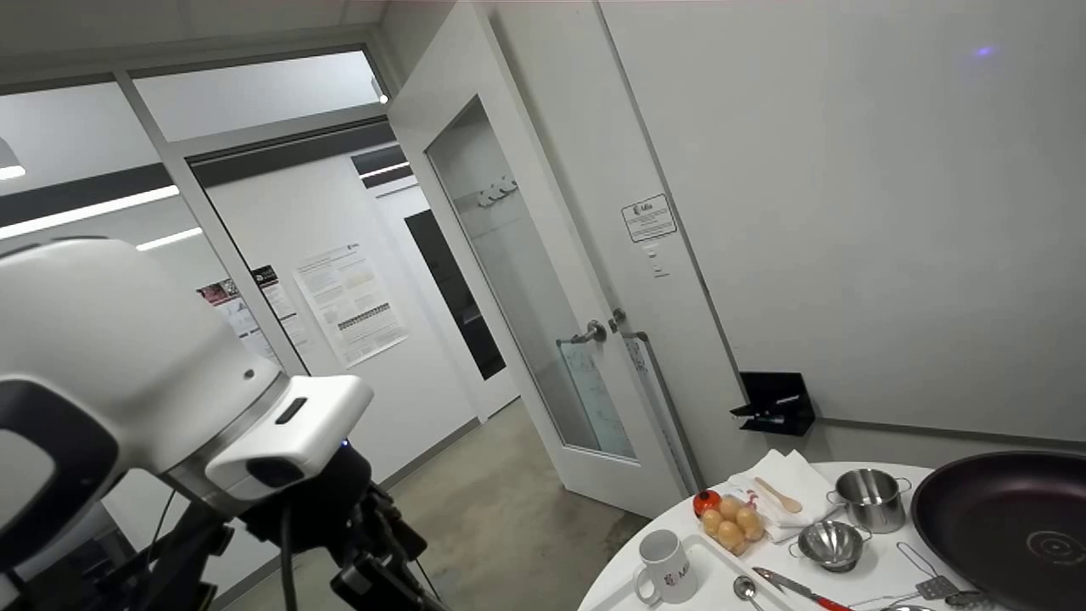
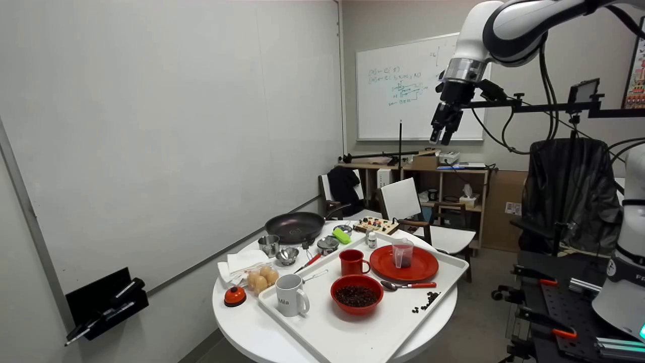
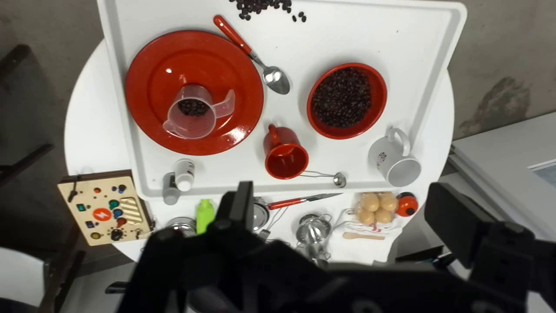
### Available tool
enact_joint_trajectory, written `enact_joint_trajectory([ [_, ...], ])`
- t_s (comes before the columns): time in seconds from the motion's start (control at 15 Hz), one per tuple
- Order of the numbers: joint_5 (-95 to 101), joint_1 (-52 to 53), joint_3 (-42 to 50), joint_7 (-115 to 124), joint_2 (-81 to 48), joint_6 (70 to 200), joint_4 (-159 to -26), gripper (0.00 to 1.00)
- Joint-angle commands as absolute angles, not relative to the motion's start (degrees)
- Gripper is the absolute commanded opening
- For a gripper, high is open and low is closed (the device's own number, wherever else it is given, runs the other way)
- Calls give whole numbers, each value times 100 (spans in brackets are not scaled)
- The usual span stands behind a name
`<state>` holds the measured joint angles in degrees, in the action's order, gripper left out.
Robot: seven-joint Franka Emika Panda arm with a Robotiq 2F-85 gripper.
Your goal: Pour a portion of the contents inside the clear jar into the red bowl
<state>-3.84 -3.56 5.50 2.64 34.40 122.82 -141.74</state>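
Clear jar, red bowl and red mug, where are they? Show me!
Clear jar [image 3: 195,125], wrist view: its see-through wall.
Red bowl [image 3: 377,102], wrist view: its inside wall.
Red mug [image 2: 350,264], in an exterior view: its outside wall.

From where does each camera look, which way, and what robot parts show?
An exterior view, higher than the table, faces a whiteboard; arm, open gripper and base show at right.
An exterior view, tilted, close to the arm and gripper at lower left, faces a door.
Wrist view, above the tray, looks down, fingers at bottom.
Wrist view and an exterior view share the red bowl and clear jar.
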Motion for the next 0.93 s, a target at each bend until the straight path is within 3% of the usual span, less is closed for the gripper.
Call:
enact_joint_trajectory([
  [0.0, -92, -735, 158, 1072, 2983, 12452, -13887, 100],
  [0.87, -603, -675, 101, 2037, 1098, 12268, -12706, 100],
])
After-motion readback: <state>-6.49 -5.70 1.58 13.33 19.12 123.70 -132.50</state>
